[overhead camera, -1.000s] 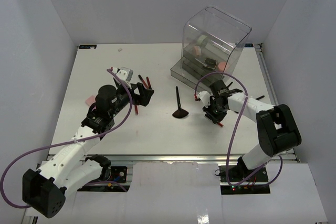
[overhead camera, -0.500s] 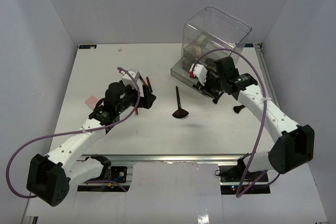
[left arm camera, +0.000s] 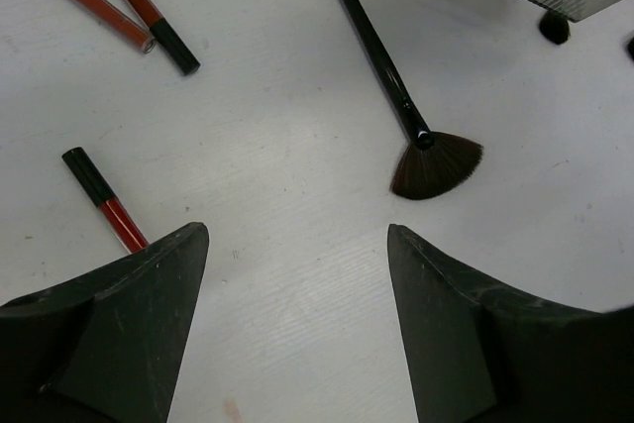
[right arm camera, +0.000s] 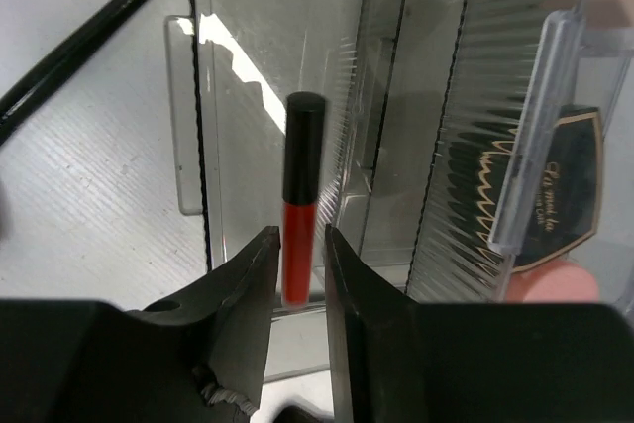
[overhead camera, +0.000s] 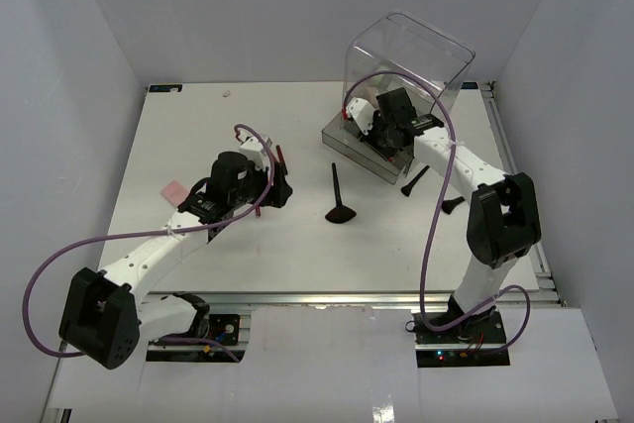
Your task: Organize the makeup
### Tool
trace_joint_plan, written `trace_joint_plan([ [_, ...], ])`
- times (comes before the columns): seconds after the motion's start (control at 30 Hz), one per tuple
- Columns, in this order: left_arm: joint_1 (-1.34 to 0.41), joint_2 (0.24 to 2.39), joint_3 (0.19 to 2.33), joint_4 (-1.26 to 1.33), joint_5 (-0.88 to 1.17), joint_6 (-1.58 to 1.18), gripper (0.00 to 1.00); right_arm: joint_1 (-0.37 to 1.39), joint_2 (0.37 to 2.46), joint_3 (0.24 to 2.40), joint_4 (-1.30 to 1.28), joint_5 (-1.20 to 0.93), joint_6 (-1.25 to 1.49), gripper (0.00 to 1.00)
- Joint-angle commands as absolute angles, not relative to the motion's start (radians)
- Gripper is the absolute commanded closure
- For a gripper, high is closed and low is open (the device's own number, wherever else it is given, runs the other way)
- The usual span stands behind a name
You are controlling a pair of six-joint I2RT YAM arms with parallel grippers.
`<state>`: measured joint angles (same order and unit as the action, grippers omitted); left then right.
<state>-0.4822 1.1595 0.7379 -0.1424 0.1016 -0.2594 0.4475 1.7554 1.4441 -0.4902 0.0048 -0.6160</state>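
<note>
A red stick is seen between the right jaws, over the open drawer of the clear box. These jaws stand narrow, close on both sides of it, but whether it is pinched or loose cannot be told. The left jaws are spread wide and empty above the counter, with a second stick just beside one jaw and the fan brush ahead. If the red stick is let go tilted, it may be bounced off the drawer's wall and rolled out. The second stick, being round, could be nudged away by a misplaced jaw.
</note>
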Motion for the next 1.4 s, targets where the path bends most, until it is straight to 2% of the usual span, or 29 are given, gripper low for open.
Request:
trace_joint_plan([
  [0.0, -0.463, 1.197, 0.790, -0.186, 0.088, -0.271, 0.21, 0.448, 1.747, 1.479, -0.452, 0.050, -0.600, 0.59],
  [0.2, -0.434, 1.261, 0.807, -0.231, 0.077, -0.310, 0.21, 0.446, 1.667, 1.442, -0.451, 0.009, -0.585, 0.50],
  [0.3, -0.419, 1.277, 0.810, -0.257, 0.046, -0.331, 0.21, 0.439, 1.562, 1.377, -0.473, -0.194, -0.568, 0.42],
  [0.4, -0.407, 1.298, 0.813, -0.278, -0.009, -0.353, 0.22, 0.414, 1.439, 1.283, -0.514, -0.486, -0.575, 0.40],
  [0.5, -0.394, 1.361, 0.830, -0.299, -0.043, -0.374, 0.28, 0.408, 1.337, 1.164, -0.483, -0.605, -0.572, 0.39],
  [0.67, -0.360, 1.531, 0.927, -0.354, -0.090, -0.400, 0.40, 0.351, 1.244, 1.058, -0.439, -0.627, -0.574, 0.38],
  [0.93, -0.328, 1.724, 1.044, -0.404, -0.174, -0.407, 0.42, 0.314, 1.170, 1.019, -0.433, -0.681, -0.572, 0.37],
  [1.0, -0.327, 1.748, 1.053, -0.408, -0.168, -0.402, 0.46, 0.311, 1.161, 1.009, -0.433, -0.684, -0.572, 0.37],
  [1.1, -0.327, 1.779, 1.058, -0.415, -0.152, -0.394, 0.59, 0.303, 1.148, 0.999, -0.431, -0.690, -0.572, 0.37],
  [1.23, -0.328, 1.777, 1.052, -0.420, -0.171, -0.364, 0.71, 0.287, 1.135, 0.993, -0.430, -0.702, -0.572, 0.37],
  [1.37, -0.330, 1.744, 1.046, -0.422, -0.173, -0.341, 0.80, 0.272, 1.132, 0.992, -0.430, -0.707, -0.571, 0.37],
])
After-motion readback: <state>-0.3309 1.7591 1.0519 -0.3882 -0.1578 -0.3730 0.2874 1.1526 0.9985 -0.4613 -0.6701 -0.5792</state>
